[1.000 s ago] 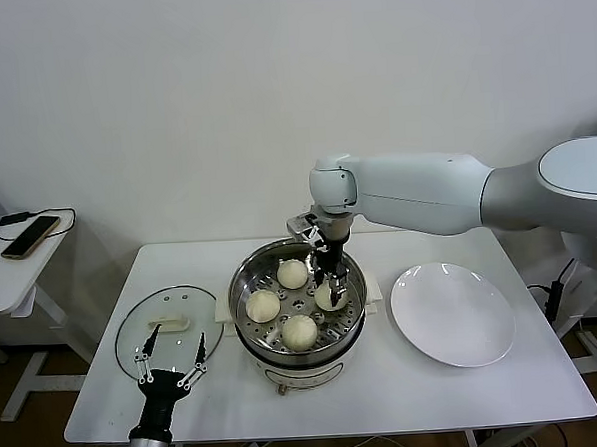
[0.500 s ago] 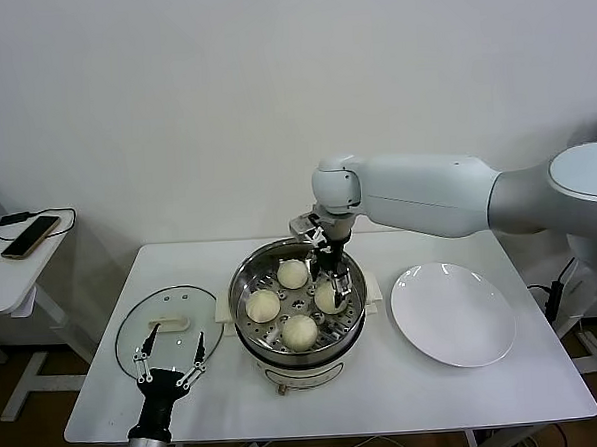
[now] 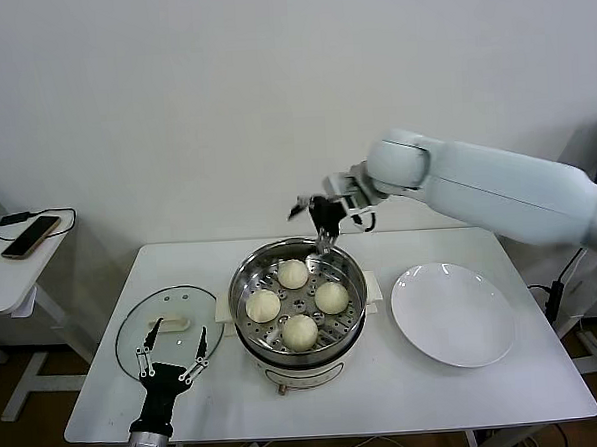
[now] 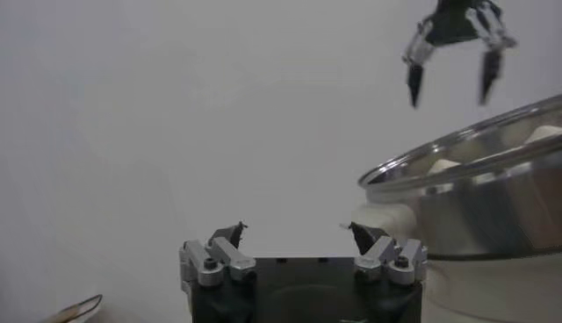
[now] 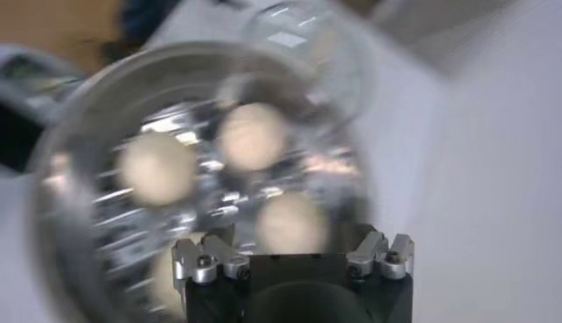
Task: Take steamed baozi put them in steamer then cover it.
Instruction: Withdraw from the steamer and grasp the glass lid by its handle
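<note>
Four off-white baozi sit on the perforated tray inside the shiny steel steamer at the table's middle. My right gripper hangs open and empty above the steamer's far rim. In the right wrist view the baozi show blurred in the steamer below. The glass cover with its cream handle lies flat on the table left of the steamer. My left gripper is open and empty at the table's front left edge, just in front of the cover. The left wrist view shows the steamer and the right gripper.
An empty white plate lies right of the steamer. A small side table with a phone stands at the far left. The white wall is close behind the table.
My right gripper has let go of the fourth baozi in the steamer, risen out of it and swung back above the far rim. The left gripper has barely moved.
</note>
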Robot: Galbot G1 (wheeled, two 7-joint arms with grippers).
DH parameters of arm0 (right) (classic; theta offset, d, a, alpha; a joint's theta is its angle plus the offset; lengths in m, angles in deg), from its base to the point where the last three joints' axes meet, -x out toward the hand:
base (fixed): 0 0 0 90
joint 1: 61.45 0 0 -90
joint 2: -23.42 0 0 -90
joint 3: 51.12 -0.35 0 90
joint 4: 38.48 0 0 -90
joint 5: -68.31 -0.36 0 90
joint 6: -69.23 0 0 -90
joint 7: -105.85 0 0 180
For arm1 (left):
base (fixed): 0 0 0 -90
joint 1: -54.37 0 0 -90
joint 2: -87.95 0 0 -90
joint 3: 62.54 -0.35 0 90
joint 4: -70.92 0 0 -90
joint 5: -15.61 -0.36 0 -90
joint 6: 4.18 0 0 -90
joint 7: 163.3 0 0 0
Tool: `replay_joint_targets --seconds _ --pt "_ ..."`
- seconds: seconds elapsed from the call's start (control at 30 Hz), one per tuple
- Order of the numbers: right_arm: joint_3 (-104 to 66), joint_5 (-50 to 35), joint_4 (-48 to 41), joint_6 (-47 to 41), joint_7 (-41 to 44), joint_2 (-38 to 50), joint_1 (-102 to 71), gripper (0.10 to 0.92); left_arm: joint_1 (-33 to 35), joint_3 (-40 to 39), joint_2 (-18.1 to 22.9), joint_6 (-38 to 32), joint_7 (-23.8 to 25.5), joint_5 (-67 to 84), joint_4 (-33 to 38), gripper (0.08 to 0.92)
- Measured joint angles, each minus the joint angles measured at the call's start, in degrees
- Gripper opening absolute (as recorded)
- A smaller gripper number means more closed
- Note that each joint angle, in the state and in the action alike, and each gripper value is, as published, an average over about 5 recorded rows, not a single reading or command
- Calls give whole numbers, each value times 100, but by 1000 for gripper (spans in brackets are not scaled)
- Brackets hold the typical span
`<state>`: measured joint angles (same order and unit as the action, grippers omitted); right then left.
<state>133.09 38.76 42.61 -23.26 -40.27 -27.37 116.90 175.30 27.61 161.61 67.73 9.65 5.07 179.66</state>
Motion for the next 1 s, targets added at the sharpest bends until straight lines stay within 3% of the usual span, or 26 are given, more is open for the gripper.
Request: replay_joint_targets --seconds 0.23,0.43,0.7,1.0 --pt "-1753 -58 359 888 -2608 648 -1641 823 -110 -45 -29 134 -121 -309 29 823" --pt "-3766 11 491 1456 -4183 818 -3548 823 -246 -28 -67 225 -274 -724 2 823" --pt "-6231 297 422 1884 -5154 472 -5973 823 -520 127 -125 186 -503 -1807 -263 823" --pt "-8028 699 222 2220 -5397 -248 -7921 823 -613 514 -286 303 -625 -3761 -773 823"
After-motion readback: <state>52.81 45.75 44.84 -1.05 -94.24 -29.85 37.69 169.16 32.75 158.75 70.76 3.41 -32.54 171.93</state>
